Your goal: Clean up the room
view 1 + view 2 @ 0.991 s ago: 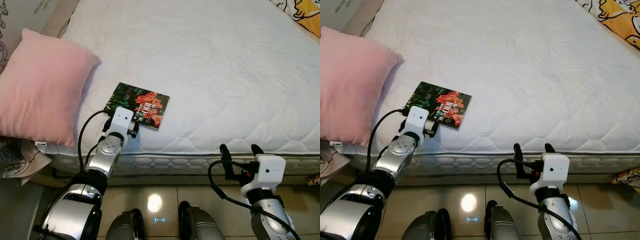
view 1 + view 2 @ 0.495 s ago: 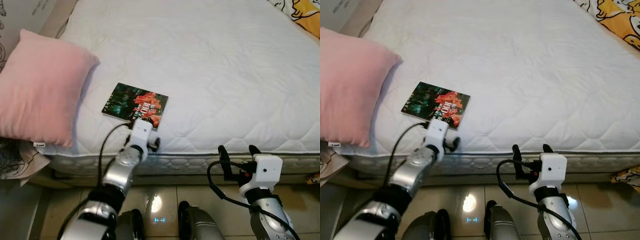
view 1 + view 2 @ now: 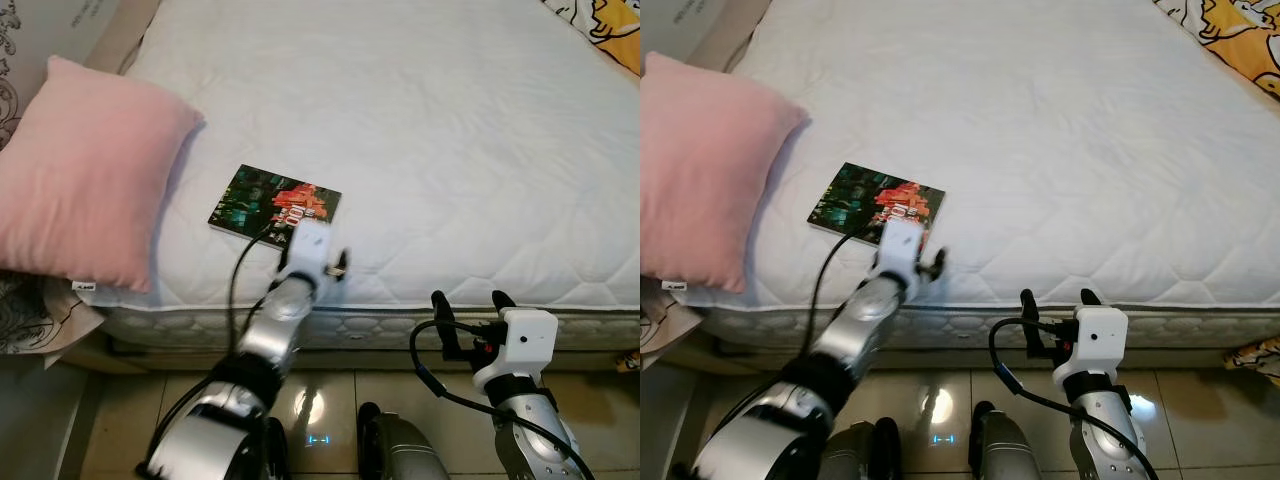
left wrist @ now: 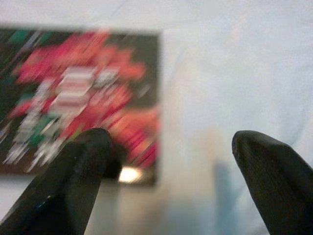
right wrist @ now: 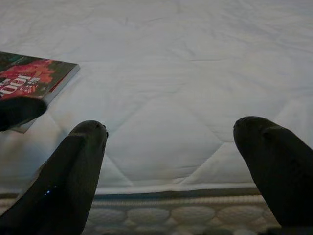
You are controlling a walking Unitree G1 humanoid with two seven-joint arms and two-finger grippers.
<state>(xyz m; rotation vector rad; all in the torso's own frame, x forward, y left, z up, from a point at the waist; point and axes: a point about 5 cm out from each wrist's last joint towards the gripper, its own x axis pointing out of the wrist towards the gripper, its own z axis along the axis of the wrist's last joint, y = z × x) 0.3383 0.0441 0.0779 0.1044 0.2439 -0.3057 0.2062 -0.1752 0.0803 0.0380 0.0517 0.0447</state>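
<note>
I stand at the edge of a bed (image 3: 450, 130) with a white quilted mattress. A book (image 3: 275, 201) with a dark green and red cover lies flat on the mattress near the front edge, just beside a pink pillow (image 3: 85, 180) that rests on the bed to its left. My left pincer (image 3: 318, 248) reaches over the mattress edge and sits at the book's near right corner; its two black fingers (image 4: 78, 181) are spread apart, one over the book's cover and the other over bare sheet beside it, gripping nothing. Whether the finger touches the cover I cannot tell, since my left wrist view is blurred. My right pincer (image 3: 468, 305) hangs higher, in front of the mattress side and above the tiled floor (image 3: 330, 395), well apart from the book, with its fingers (image 5: 73, 171) wide open and empty. A yellow patterned cloth (image 3: 1225, 35) lies at the far right corner of the bed
</note>
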